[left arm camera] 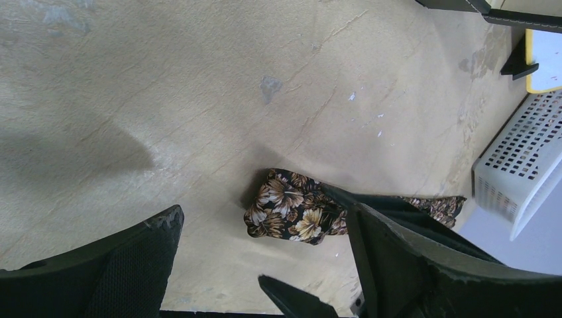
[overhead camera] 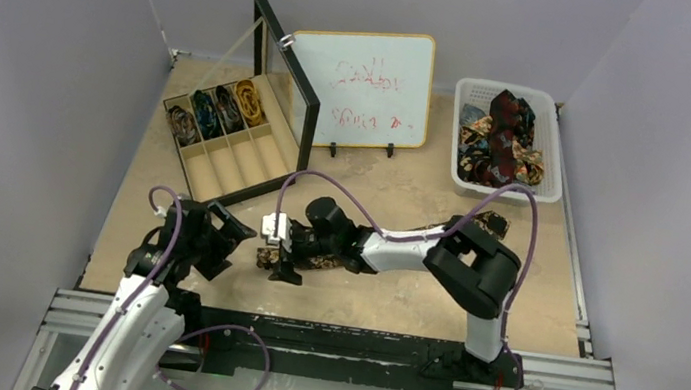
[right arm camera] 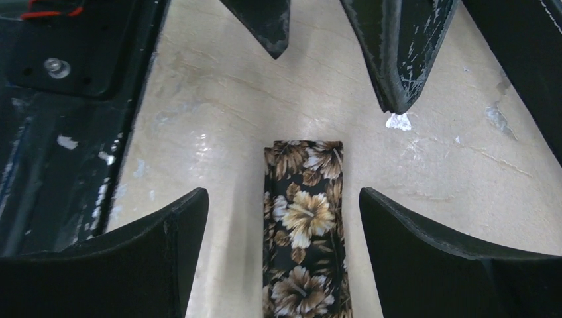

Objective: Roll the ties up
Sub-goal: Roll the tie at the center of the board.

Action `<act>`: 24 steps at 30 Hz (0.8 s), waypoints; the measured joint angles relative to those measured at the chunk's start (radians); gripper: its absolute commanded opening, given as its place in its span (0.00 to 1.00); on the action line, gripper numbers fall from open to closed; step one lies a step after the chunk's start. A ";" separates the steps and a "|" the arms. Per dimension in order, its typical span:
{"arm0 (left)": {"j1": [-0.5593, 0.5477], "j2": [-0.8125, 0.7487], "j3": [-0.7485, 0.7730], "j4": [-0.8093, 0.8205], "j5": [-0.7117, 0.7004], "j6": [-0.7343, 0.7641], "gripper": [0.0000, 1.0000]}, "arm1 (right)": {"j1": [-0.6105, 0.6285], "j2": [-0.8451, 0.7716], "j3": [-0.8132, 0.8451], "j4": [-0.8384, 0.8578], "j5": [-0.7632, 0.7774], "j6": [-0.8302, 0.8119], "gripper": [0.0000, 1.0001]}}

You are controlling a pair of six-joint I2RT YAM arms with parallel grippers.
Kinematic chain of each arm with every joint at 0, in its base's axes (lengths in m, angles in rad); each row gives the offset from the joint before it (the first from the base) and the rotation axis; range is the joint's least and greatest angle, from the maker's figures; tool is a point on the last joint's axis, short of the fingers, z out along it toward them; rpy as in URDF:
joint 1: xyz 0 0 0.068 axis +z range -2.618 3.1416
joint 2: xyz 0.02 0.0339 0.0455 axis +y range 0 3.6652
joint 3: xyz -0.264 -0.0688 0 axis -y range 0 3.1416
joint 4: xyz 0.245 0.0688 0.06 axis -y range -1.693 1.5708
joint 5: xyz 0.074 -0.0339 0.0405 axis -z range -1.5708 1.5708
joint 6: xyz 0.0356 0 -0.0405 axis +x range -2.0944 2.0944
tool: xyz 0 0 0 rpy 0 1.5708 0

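Note:
A black tie with a brown-gold flower print [overhead camera: 318, 261] lies flat on the table and runs back under the right arm. Its folded end shows in the left wrist view [left arm camera: 291, 212] and in the right wrist view [right arm camera: 305, 218]. My right gripper [right arm camera: 281, 195] is open, low over the tie's end, one finger on each side and not touching it; it also shows in the top view [overhead camera: 278, 249]. My left gripper [overhead camera: 233, 237] is open and empty, just left of the tie's end, facing it [left arm camera: 264, 211]. Both its fingertips [right arm camera: 397, 59] show in the right wrist view.
An open divided box [overhead camera: 226, 154] at the back left holds several rolled ties [overhead camera: 222, 106]. A white basket [overhead camera: 554, 152] at the back right holds loose ties [overhead camera: 503, 135]. A whiteboard [overhead camera: 366, 87] stands between them. A black rail [overhead camera: 332, 340] runs along the near edge.

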 measured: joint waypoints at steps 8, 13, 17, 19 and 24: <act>0.000 0.000 0.000 0.000 0.000 0.000 0.92 | 0.000 0.128 0.081 -0.009 -0.003 -0.021 0.55; 0.000 0.000 0.000 0.000 -0.002 0.000 0.92 | 0.000 0.146 0.087 -0.009 -0.009 -0.040 0.41; 0.000 0.001 0.000 0.000 -0.002 0.000 0.92 | 0.000 0.146 0.087 -0.009 -0.009 -0.053 0.39; 0.000 0.003 0.000 0.000 -0.002 0.000 0.92 | 0.000 0.146 0.087 -0.011 -0.009 -0.061 0.51; 0.000 0.005 0.000 0.002 0.000 0.001 0.92 | 0.000 0.143 0.096 -0.032 -0.006 -0.070 0.70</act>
